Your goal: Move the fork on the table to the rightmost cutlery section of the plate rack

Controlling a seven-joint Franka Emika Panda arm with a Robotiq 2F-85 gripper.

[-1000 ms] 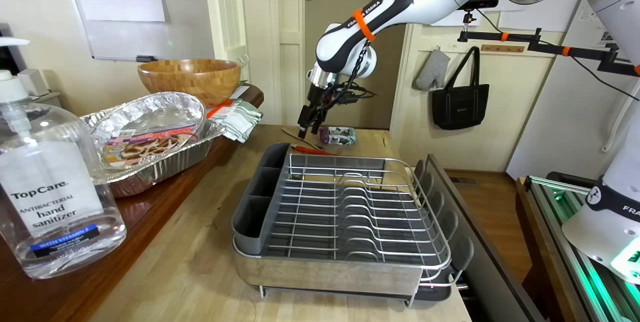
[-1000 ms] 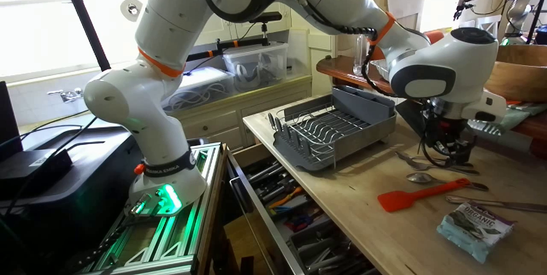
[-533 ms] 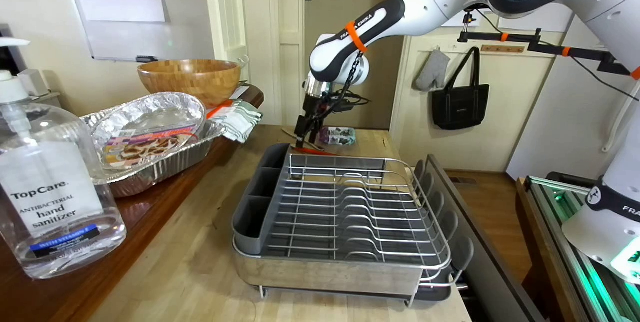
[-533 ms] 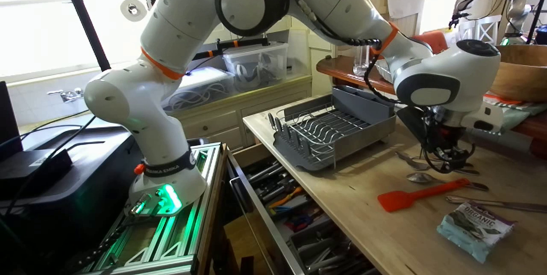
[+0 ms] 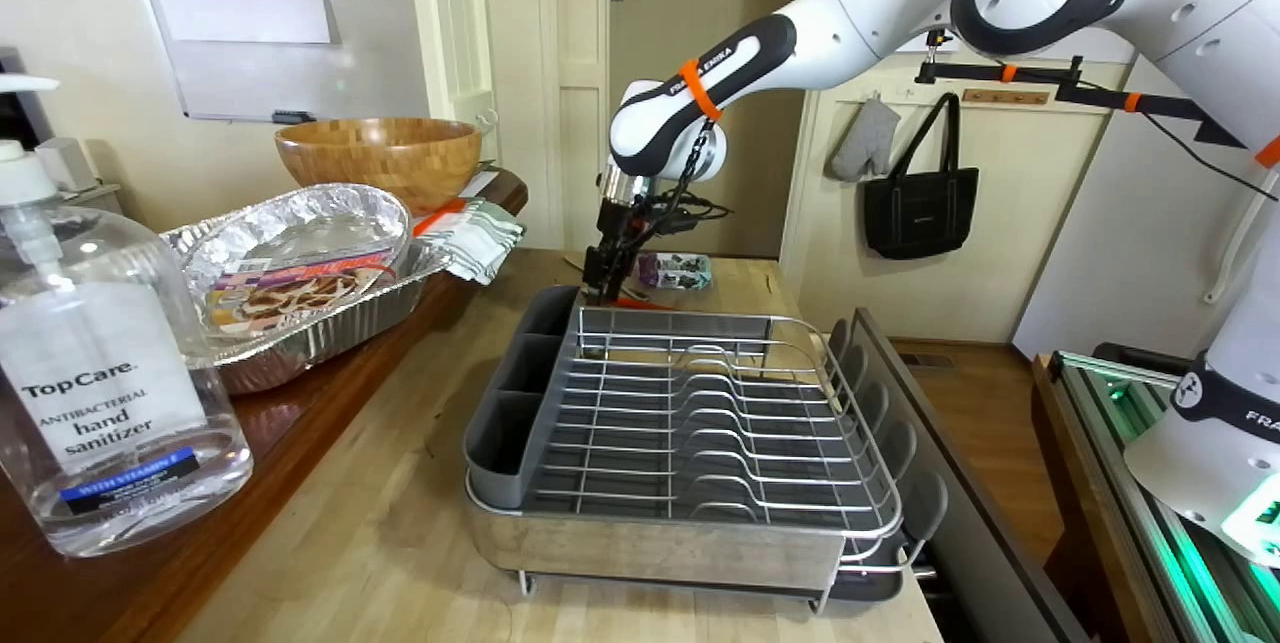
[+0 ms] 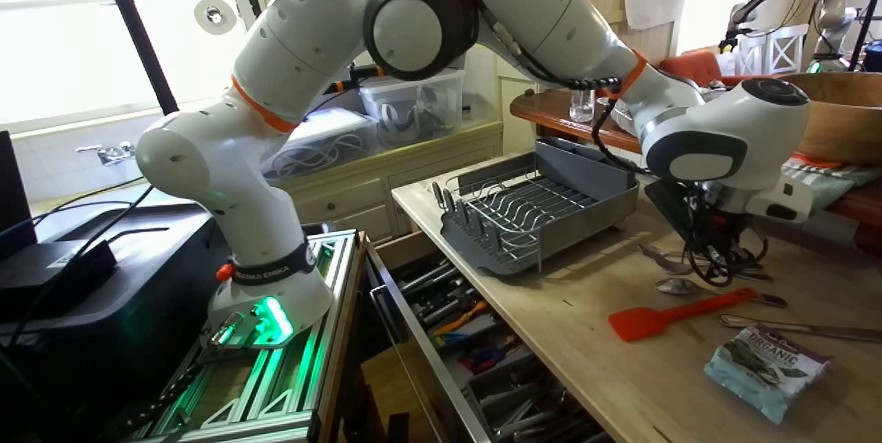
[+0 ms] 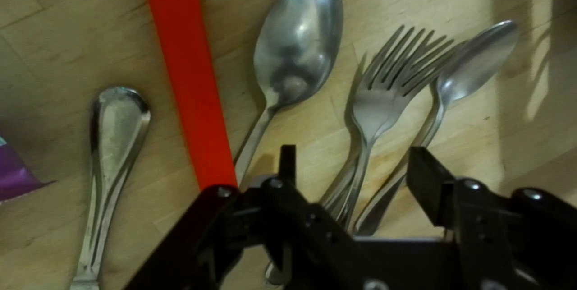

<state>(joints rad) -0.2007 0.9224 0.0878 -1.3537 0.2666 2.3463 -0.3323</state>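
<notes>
In the wrist view, the silver fork (image 7: 376, 105) lies on the light wood table (image 7: 54, 55); it looks like two forks overlapping, tines away from my gripper. A spoon (image 7: 478, 62) lies close beside it. My gripper (image 7: 351, 163) is open and empty, with the fork's neck and handle seen between its fingers; the handle end is hidden behind the gripper. My gripper is low over the cutlery in both exterior views (image 5: 603, 288) (image 6: 720, 271). The silver wire plate rack (image 5: 660, 541) also shows in an exterior view (image 6: 589, 219). Its grey cutlery holder (image 5: 497, 483) has three sections along one side.
A larger spoon (image 7: 299, 42), a red spatula (image 7: 189, 78) and a knife (image 7: 115, 136) lie beside the fork. A snack bag (image 6: 768, 371) is near them. A drawer (image 6: 413, 353) stands open below the table edge. Foil trays (image 5: 310, 353) sit on the brown ledge.
My gripper has moved down toward the table and a little toward the plate rack. The cutlery, spatula and rack have not moved.
</notes>
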